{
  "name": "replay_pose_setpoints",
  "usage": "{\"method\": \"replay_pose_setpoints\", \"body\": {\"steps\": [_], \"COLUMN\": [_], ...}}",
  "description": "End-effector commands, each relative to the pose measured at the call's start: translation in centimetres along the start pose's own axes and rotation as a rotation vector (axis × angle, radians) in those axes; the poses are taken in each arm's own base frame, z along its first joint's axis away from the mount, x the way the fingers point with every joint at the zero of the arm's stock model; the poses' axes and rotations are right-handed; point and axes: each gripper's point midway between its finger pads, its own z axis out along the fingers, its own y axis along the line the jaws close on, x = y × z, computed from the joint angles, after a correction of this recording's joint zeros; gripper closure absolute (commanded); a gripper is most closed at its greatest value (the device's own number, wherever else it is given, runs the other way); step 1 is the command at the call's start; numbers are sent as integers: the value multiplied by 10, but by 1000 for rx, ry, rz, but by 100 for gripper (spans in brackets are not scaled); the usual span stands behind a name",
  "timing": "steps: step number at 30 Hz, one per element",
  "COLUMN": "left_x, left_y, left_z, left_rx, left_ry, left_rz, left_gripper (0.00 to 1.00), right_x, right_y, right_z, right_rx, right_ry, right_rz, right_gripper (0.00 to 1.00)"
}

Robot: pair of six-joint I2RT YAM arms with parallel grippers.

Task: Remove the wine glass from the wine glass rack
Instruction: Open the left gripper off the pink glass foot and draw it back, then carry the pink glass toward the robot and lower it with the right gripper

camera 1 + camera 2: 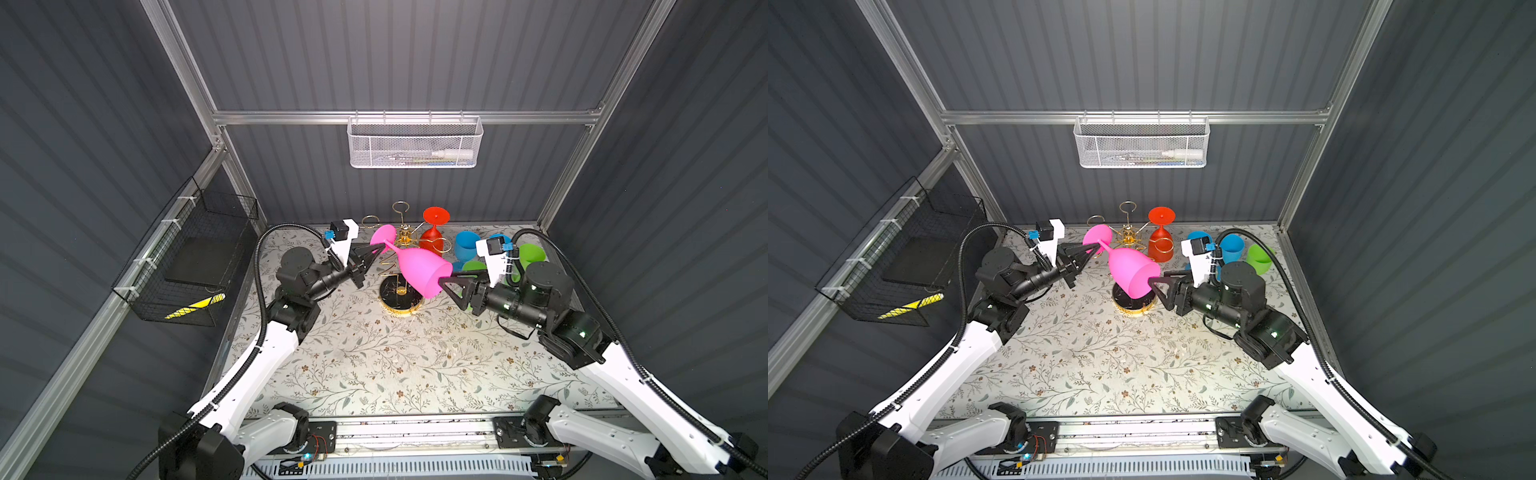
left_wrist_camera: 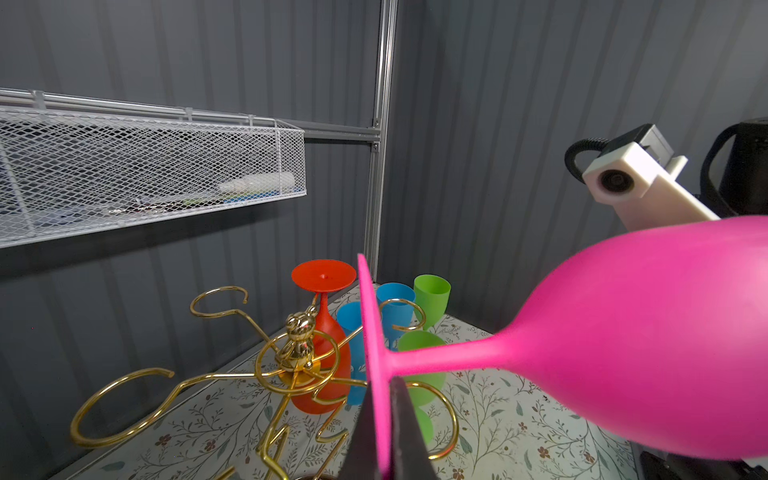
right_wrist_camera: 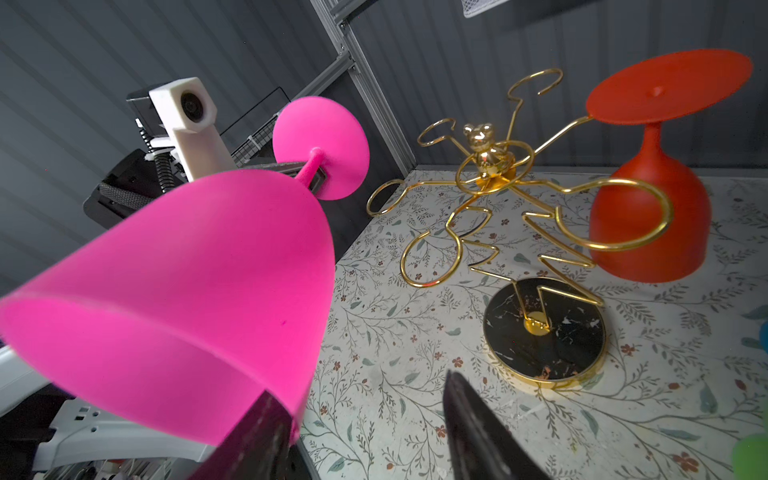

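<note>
On the left, my left pincer (image 1: 375, 250) was pressed together on the edge of the pink wine glass's (image 1: 419, 270) foot. That thin disc gave my pads two flat faces to bite on from that side. Held by the foot alone, the glass lay tipped on its side, with its stem slanting down. Its bowl hung over the black marbled base of the wine glass rack (image 3: 544, 332), mouth turned to the right. I judged it clear of the gold ring arms and touching none of them.

Behind it the red wine glass (image 1: 434, 232) hung foot-up on a far arm of the rack.

Further right, my right pincer (image 1: 448, 287) stood spread at the pink bowl's rim. In the right wrist view one finger (image 3: 257, 436) lay at the rim's wall and the other stood apart from it. I took this as readying a second hold, since a pinch on the foot's edge steadies a bowl poorly.

Blue cups (image 1: 465, 247) and green cups (image 1: 530, 253) stood behind that arm.
</note>
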Motion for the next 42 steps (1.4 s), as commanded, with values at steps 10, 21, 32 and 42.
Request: {"method": "replay_pose_setpoints", "body": {"steps": [10, 21, 32, 42], "left_x": [6, 7, 5, 5], "left_y": [0, 2, 36, 84], "left_z": [-5, -8, -27, -65], "left_rx": [-15, -47, -297, -655], "left_ry": [4, 13, -9, -51], "left_rz": [22, 47, 57, 18], "left_gripper": [100, 79, 32, 12], "right_x": [-19, -23, -39, 7], "right_y": [10, 8, 8, 14], "right_z": [10, 2, -57, -95], "right_rx": [-4, 15, 137, 126], "right_ry": [-68, -92, -124, 126], "right_rz": [6, 2, -136, -231], "right_gripper": [79, 100, 100, 100]}}
